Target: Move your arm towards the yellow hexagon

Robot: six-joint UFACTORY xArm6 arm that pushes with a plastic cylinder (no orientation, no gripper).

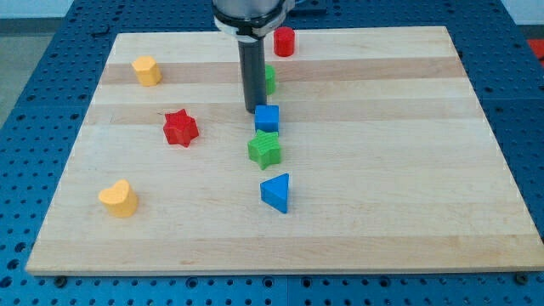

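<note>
The yellow hexagon (146, 70) sits near the board's upper left. My tip (252, 110) rests on the board near the middle top, just left of the blue cube (267, 118) and well to the right of the yellow hexagon. The rod partly hides a green block (269, 79) behind it.
A red cylinder (284, 41) stands at the top edge. A red star (180, 127) lies left of centre, a green star (264, 150) below the blue cube, a blue triangle (276, 192) lower still, and a yellow heart (118, 199) at the lower left. The wooden board (408, 170) lies on a blue pegboard table.
</note>
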